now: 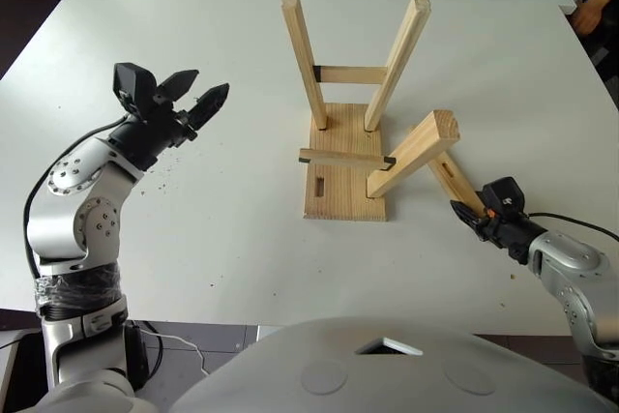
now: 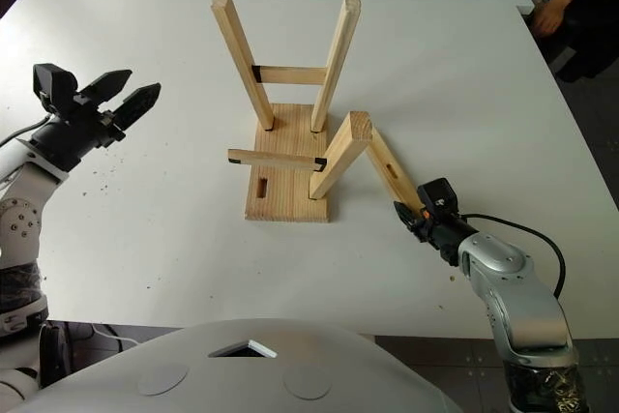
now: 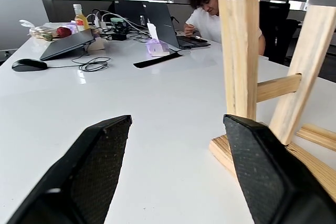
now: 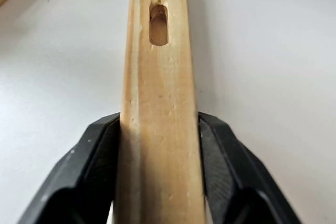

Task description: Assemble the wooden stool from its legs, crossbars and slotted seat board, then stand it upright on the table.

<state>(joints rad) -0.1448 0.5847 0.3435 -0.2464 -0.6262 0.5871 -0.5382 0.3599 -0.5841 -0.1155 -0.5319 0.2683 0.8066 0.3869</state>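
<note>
The left claw (image 1: 206, 86) hangs above the left side of the white desk (image 1: 242, 239), fingers spread wide apart and holding nothing. It points toward the stool parts and is well apart from them.

Near the middle of the desk the seat board (image 1: 334, 198) lies flat, with an unfilled slot (image 1: 319, 183) at its near left corner. At the far end of the board two upright legs (image 1: 305, 60) stand in it, tilting slightly away from each other toward the top. A crossbar (image 1: 350, 74) joins them about halfway up. A second crossbar (image 1: 343, 157) runs across the board in front of them, and its right end meets a leaning leg (image 1: 411, 155). This leg rests its lower end on the near right corner of the board and slopes up and out to the right.

Just right of the board, a fourth leg (image 2: 392, 176) slants from beneath the leaning leg's raised end down toward the near right. The two are not joined. The right claw (image 2: 406, 212) is clamped on the near end of this fourth leg, low over the desk. In the right wrist view its fingers (image 4: 100, 161) press both sides of the wood, and an oval mortise (image 4: 158, 23) shows farther along the leg.
</note>
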